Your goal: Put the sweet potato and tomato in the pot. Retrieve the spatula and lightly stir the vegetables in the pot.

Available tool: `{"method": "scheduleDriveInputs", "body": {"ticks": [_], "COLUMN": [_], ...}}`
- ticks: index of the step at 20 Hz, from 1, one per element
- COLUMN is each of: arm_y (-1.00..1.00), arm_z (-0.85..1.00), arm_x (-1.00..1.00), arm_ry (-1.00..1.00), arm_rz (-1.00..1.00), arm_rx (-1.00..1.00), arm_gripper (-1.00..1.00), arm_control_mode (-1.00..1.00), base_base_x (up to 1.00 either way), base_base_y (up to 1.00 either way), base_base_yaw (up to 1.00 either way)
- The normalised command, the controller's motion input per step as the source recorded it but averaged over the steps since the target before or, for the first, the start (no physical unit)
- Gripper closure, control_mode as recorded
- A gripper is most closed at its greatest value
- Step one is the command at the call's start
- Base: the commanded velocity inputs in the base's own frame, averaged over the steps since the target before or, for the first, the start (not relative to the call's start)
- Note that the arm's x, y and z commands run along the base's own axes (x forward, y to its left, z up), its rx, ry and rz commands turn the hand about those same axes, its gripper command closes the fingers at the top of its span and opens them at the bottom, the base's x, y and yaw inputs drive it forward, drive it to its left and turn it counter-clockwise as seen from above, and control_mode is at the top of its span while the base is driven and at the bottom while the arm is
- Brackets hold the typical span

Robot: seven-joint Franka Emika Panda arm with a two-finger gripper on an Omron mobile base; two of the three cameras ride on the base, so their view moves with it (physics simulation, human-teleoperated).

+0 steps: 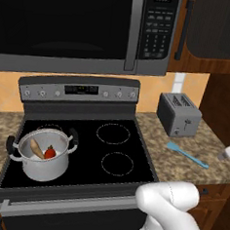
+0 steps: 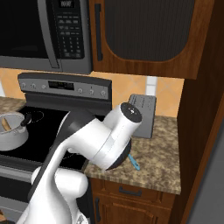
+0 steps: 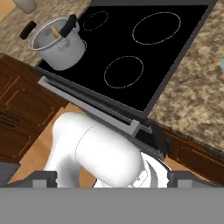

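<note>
Jaws stand wide apart, nothing between them; in the hand view the two dark fingertips sit at the lower corners, and the gripper (image 3: 112, 179) hangs high, looking down across the stove (image 3: 144, 52) from its front edge, well apart from every task item. Pot (image 1: 44, 156) sits on the front left burner of the stove, upright, both black loop handles showing. Inside it, the sweet potato (image 1: 36, 148) leans against the left wall and the tomato (image 1: 50, 153) lies just beside it, to its right, touching or nearly so. So the loading step reads as done; the step in hand, as I judge it, is fetching the spatula (image 1: 186, 155). It lies flat on the bench (image 1: 181, 164) to the right of the stove, in front of the toaster (image 1: 178, 113) and apart from it, blade end toward the stove, handle running off to the right. From the right base view only a short blue tip (image 2: 134, 162) peeks out under the arm's elbow. Next move calls for swinging the hand right, away from the stove, bringing the open jaws down over the thin handle, lined up across its narrow width, and closing low against the bench, since the tool lies flat with little to catch. Then carry it back left to the pot for a light stir.
</note>
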Motion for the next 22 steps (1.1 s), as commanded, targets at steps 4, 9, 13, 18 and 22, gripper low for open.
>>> {"method": "scheduleDriveInputs", "body": {"ticks": [4, 9, 13, 18, 22], "arm_y": [0.0, -0.01, -0.33, -0.45, -0.17], "arm_z": [-0.32, -0.3, -0.14, -0.16, -0.25], "arm_x": [0.0, 0.11, 0.05, 0.02, 0.06], "arm_ry": [-0.24, -0.04, -0.1, -0.13, -0.15], "arm_rz": [0.0, 0.0, 0.09, 0.12, 0.01], "arm_rx": [-0.02, 0.0, 0.02, 0.0, 0.0], "arm_gripper": [-1.0, -1.0, -1.0, -1.0, -1.0], "arm_control_mode": [-1.0, -1.0, -1.0, -1.0, -1.0], "base_base_x": [0.0, 0.0, 0.0, 0.0, 0.0], "base_base_y": [0.0, 0.0, 0.0, 0.0, 0.0], "base_base_yaw": [0.0, 0.0, 0.0, 0.0, 0.0]}}
